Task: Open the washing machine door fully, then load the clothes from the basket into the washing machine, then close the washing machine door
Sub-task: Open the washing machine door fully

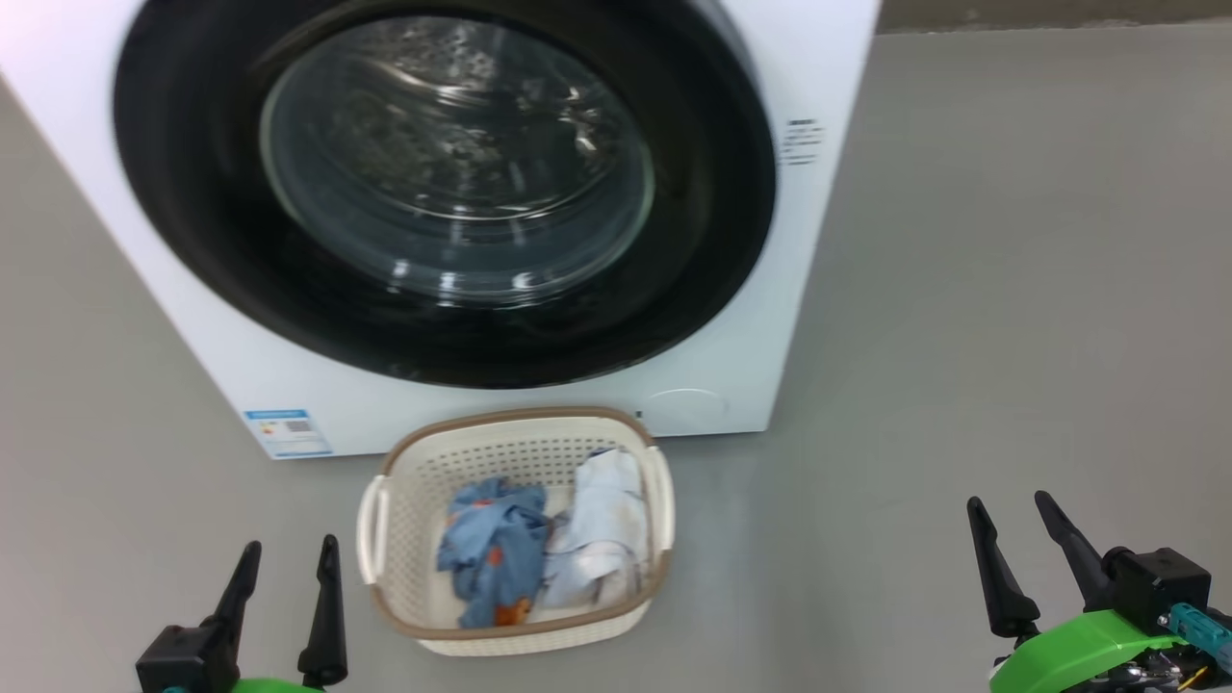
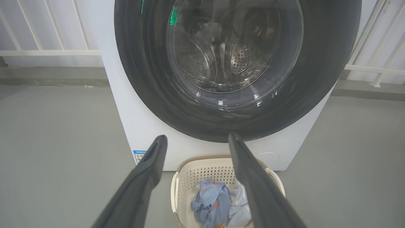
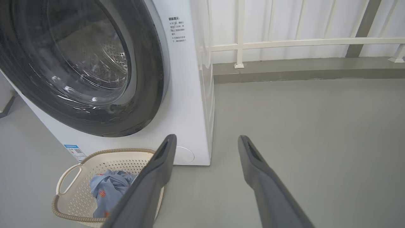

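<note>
Grey floor. Head view: washing machine at 12 o'clock, washing machine door apparently shut flat. Basket just before it at 6 o'clock, clothes inside. Left gripper at 7 o'clock, right gripper at 4 o'clock, both spread, holding nothing.

Left wrist view: jaws apart, framing the door's lower rim and the basket.

Right wrist view: jaws apart, aimed past the machine's right corner.

Risks: handle position cannot be told, so a grip may slip off the glossy rim; a low reach could knock the basket.
</note>
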Robot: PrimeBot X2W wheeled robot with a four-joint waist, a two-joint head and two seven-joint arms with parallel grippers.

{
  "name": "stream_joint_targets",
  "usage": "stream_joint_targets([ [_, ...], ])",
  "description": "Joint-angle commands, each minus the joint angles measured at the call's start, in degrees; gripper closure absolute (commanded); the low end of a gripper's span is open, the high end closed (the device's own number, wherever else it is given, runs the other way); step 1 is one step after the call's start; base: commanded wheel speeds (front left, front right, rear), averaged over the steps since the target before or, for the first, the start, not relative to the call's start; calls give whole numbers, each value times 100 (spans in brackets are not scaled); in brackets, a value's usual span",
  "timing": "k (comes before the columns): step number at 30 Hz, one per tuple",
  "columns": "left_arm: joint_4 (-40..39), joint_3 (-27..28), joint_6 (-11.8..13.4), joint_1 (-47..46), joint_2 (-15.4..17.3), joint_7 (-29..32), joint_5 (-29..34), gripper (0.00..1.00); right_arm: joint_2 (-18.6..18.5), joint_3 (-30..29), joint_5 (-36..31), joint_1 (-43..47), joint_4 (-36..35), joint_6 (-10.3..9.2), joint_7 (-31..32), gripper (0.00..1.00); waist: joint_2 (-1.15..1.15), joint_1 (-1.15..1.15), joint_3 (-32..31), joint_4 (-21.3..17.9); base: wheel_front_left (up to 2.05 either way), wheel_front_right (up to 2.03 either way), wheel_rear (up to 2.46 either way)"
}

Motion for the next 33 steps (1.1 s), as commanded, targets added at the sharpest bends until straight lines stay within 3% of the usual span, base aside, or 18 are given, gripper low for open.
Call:
stream_joint_targets([
  [1,-155,179,-14,-235,55,-38,75,0,-85,105,-54,-165,-143,9,-74,0,0,0,-9,-3,123,123,-246],
  [15,-254,107,-14,-244,66,-38,-225,0,-81,74,-37,-165,-179,9,-74,0,0,0,-3,-4,109,109,-218],
  [29,-276,36,-14,-213,68,-38,-254,0,-32,66,90,-182,-229,9,-74,0,0,0,-13,14,20,20,-41],
  [30,-281,34,-14,-213,65,-38,-259,0,-9,80,206,-221,-267,9,-74,87,0,0,-8,17,0,0,0],
  [31,-289,33,-14,-209,63,-38,-260,0,8,91,287,-247,-288,9,-74,100,0,0,-5,19,0,0,0],
  [33,-308,33,-14,-203,59,-38,-260,0,61,100,520,-323,-354,9,-74,100,0,0,8,21,0,0,0],
])
